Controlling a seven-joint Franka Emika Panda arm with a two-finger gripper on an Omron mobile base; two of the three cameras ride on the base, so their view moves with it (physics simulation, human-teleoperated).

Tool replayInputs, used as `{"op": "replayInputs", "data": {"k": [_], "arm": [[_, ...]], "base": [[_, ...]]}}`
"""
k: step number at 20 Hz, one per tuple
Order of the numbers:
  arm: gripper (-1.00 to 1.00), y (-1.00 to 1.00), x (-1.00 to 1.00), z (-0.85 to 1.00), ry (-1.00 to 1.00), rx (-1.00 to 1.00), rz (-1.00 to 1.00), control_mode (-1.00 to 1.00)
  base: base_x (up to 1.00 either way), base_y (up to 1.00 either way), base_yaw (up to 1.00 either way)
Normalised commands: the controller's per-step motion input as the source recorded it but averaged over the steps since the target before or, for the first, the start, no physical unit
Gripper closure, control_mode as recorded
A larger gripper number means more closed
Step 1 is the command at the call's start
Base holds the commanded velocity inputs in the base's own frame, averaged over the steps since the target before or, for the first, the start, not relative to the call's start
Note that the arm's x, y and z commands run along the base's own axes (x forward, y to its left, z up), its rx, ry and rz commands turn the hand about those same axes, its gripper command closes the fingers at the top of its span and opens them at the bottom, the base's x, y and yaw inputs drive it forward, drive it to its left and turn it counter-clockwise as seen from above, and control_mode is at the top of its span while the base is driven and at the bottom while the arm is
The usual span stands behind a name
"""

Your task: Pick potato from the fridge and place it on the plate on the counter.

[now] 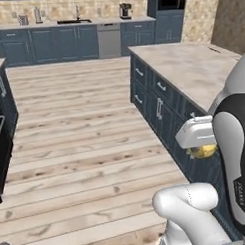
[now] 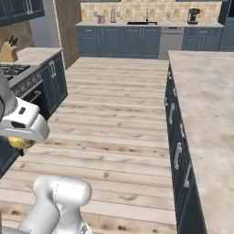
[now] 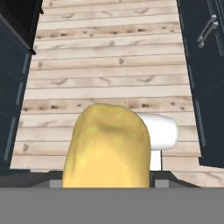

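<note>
My gripper (image 1: 201, 149) is shut on the potato (image 1: 204, 152), a golden-yellow lump that peeks out under the white hand. In the right base view the potato (image 2: 20, 142) hangs below the hand at the left edge. Seen from the hand, the potato (image 3: 107, 146) bulks large in front of the wooden floor. A counter (image 1: 192, 67) with a beige marbled top over dark blue cabinets runs along my right side, and its top (image 2: 208, 105) lies bare. The fridge and the plate are out of view.
Wooden floor (image 1: 80, 136) stretches ahead to a back counter with a sink (image 1: 73, 21), a dishwasher (image 1: 109, 40) and a coffee machine (image 1: 124, 11). A stove (image 2: 16, 75) and a knife block (image 2: 7, 50) stand at the left. Dark cabinets (image 3: 13, 87) flank the floor.
</note>
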Motion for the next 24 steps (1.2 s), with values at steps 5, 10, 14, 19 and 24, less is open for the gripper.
{"op": "replayInputs", "data": {"k": [5, 10, 14, 19, 24], "arm": [[1.00, 0.00, 0.00, 0.00, 0.00, 0.00, 0.00, 1.00], [1.00, 0.00, 0.00, 0.00, 0.00, 0.00, 0.00, 1.00], [1.00, 0.00, 0.00, 0.00, 0.00, 0.00, 0.00, 1.00], [1.00, 0.00, 0.00, 0.00, 0.00, 0.00, 0.00, 1.00], [1.00, 0.00, 0.00, 0.00, 0.00, 0.00, 0.00, 1.00]], "base": [[1.00, 0.30, 0.10], [0.91, 0.08, 0.67], [0.71, 0.00, 0.84], [0.55, 0.00, 0.88], [0.61, 0.00, 0.86]]}}
